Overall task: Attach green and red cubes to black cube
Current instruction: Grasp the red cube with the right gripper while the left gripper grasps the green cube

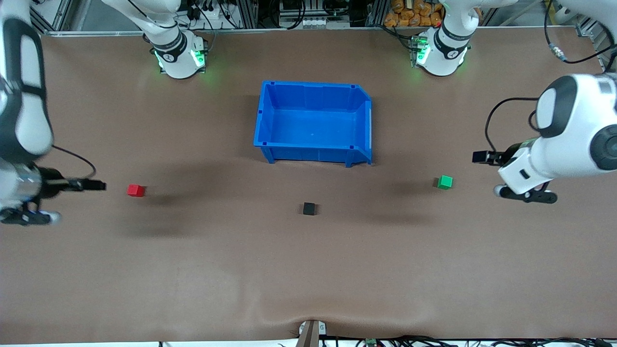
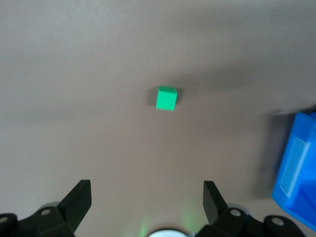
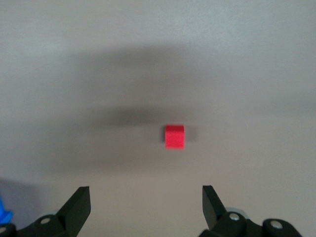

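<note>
While all three cubes look matte and sharp-edged, the black cube sits nearest the camera, midway between the red cube and green cube on the smooth brown surface. Left pincer hangs open over bare surface by the green one, right pincer open by the red. The glossy blue bin is probably plastic.

Both arms have glossy white shells with black joint bands and round bases glowing green. Black cables loop beside the wrists. Each gripper is black; the left gripper's and right gripper's wedge-shaped fingers carry silver screws.
</note>
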`<state>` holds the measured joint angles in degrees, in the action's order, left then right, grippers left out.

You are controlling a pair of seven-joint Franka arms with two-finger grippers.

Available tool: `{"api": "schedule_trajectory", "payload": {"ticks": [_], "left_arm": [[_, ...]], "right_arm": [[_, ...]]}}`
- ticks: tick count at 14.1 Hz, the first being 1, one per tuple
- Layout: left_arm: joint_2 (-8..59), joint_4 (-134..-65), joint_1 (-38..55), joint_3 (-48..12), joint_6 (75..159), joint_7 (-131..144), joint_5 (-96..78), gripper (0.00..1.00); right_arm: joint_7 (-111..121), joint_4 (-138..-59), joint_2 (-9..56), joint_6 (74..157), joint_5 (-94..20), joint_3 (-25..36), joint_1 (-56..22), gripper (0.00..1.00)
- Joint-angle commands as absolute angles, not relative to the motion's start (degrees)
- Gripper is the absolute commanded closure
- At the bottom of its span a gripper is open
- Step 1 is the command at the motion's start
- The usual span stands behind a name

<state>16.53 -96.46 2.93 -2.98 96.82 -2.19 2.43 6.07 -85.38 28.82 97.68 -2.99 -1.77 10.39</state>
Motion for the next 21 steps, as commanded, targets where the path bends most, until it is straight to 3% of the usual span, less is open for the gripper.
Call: {"api": "schedule_trajectory", "payload": {"ticks": [1, 10, 11, 12, 14, 15, 21], "left_arm": [[14.9, -103.3, 2.6, -3.2, 103.9, -1.8, 2.6, 0.00], [17.2, -121.7, 3.1, -4.6, 131.8, 1.3, 2.5, 0.00], [18.6, -122.1, 2.9, -4.6, 133.8, 1.3, 2.5, 0.00], [20.6, -121.9, 3.2, -4.5, 135.5, 1.3, 2.5, 0.00], [23.6, -121.6, 3.4, -4.5, 139.8, 1.4, 2.5, 0.00], [24.8, -121.5, 3.5, -4.5, 141.2, 1.3, 2.5, 0.00], [28.5, -119.9, 3.7, -4.5, 142.1, -0.1, 5.5, 0.00]], "right_arm": [[5.4, -84.1, 35.3, 100.1, -4.1, -2.7, 12.3, 0.00], [5.9, -89.8, 42.6, 105.7, -2.6, -2.6, 13.9, 0.04], [6.1, -90.0, 42.7, 105.6, -2.6, -2.6, 13.8, 0.16], [6.2, -90.1, 42.9, 105.6, -2.5, -2.6, 13.8, 0.35], [6.2, -90.2, 43.4, 105.6, -2.5, -2.6, 13.5, 0.94], [5.8, -90.2, 43.4, 105.4, -2.5, -2.6, 13.5, 1.00], [-17.3, -85.9, 43.0, 101.1, -8.1, -5.9, 11.5, 1.00]]}}
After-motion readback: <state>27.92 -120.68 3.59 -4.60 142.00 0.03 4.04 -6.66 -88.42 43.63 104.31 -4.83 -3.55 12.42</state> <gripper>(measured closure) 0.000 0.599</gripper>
